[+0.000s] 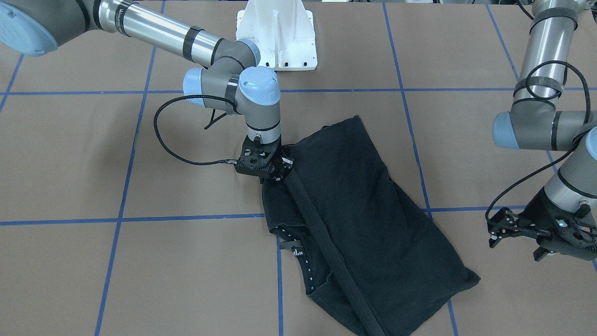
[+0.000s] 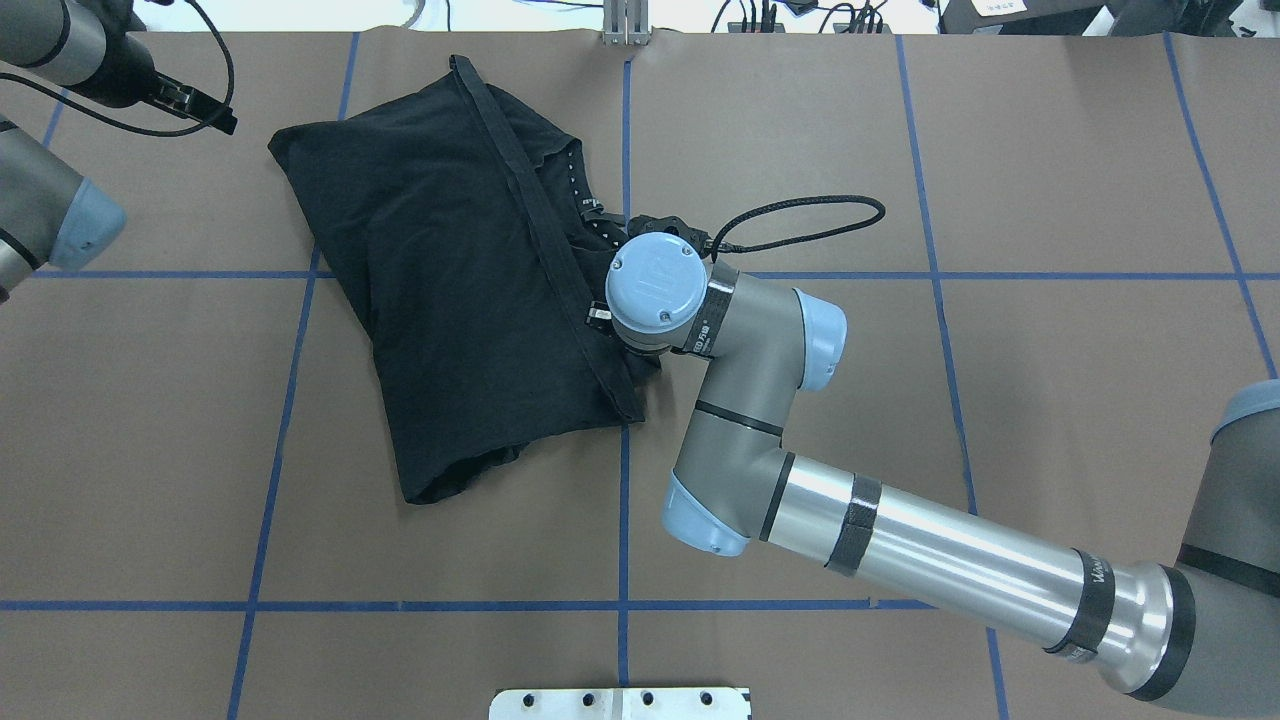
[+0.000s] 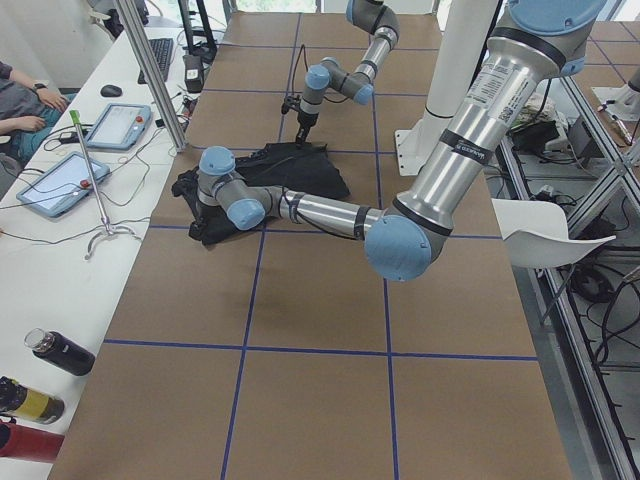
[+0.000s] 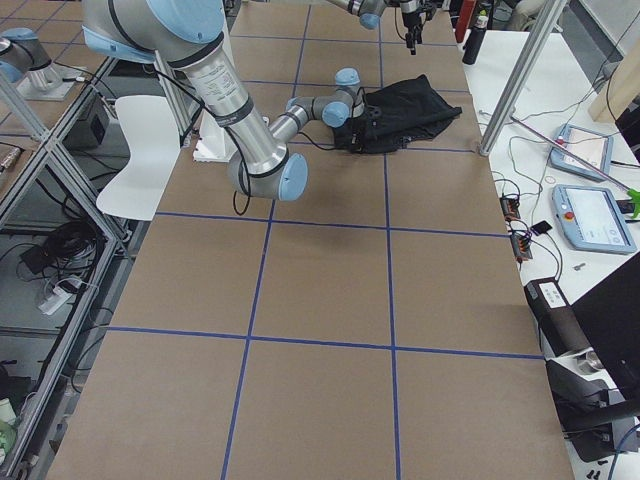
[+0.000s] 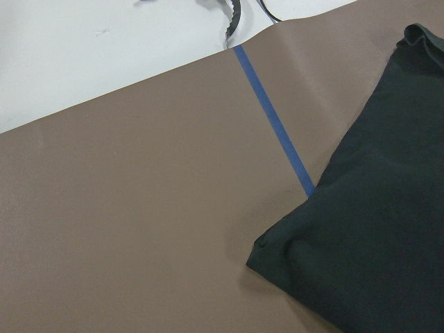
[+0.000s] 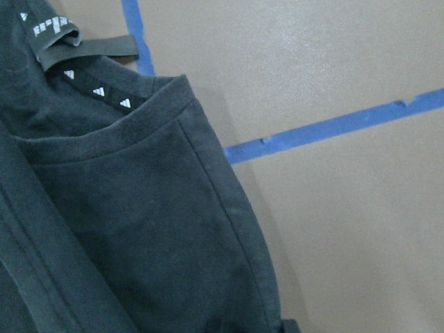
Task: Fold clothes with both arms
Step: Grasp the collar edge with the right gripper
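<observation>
A: Starting at the far left of the overhead view and spotting the left claw (image 2: 205, 108), hanging over bare table (image 2: 1000, 150) just off the shirt's (image 2: 450, 300) far corner. Touching no cloth, carrying nothing.

B: Gaping or pinching?

A: Gaping. Showing up as a dark shape, with the fingers spread wide apart in the front view.

B: Moving right, then. Finding the shirt where?

A: Lying on the table in a rough, tilted, doubled-over rectangle, mostly left of the middle tape line (image 2: 624, 520) and toward the far edge. Showing a thick folded band running along its right side, with the neck opening and its label (image 2: 590, 212) peeking out beside that.

B: And going further right?

A: Meeting the right claw (image 1: 278, 173), pointing straight down and touching the shirt's right edge at that band, with the cable (image 2: 800, 215) looping off behind. Looking at black fingertips against black cloth, so not telling whether clamping or merely resting there.
</observation>
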